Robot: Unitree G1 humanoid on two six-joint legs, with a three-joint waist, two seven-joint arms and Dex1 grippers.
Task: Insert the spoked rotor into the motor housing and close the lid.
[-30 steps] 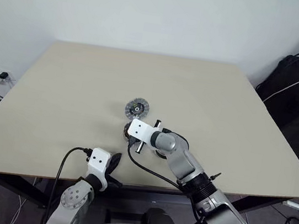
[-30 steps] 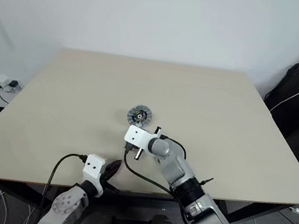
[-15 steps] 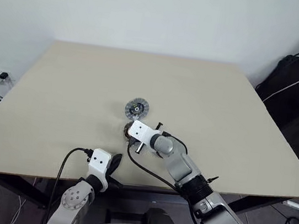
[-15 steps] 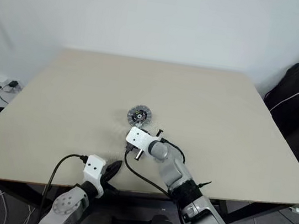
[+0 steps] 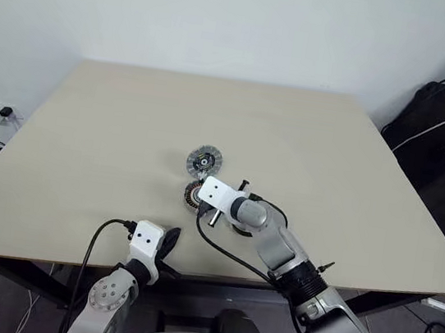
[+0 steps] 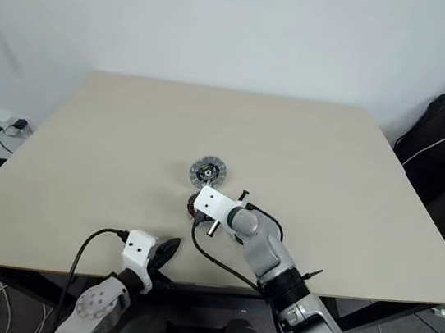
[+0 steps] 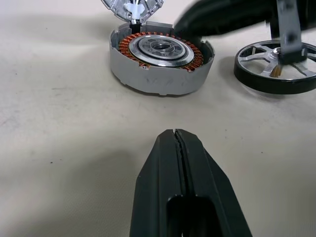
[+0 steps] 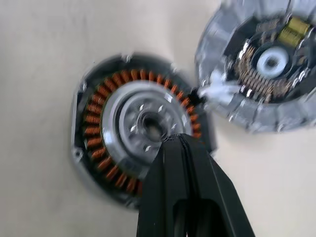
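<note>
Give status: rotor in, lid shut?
Nothing done yet. The spoked rotor lies beside the motor housing, whose windings are exposed; the lid lies next to it, inner face up. Right gripper, shut and empty, is over the housing; left gripper shut, idle. Left: insert rotor, close lid.

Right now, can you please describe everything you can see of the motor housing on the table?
The motor housing is a low round cup with a grey, metal-looking outer wall. Inside runs a ring of copper-orange windings around a silver central disc with a small hub hole. It sits upright and open on the table. The lid lies right beside it, joined by short wires. The shut right pincer hovers over its centre; contact is unclear.
</note>
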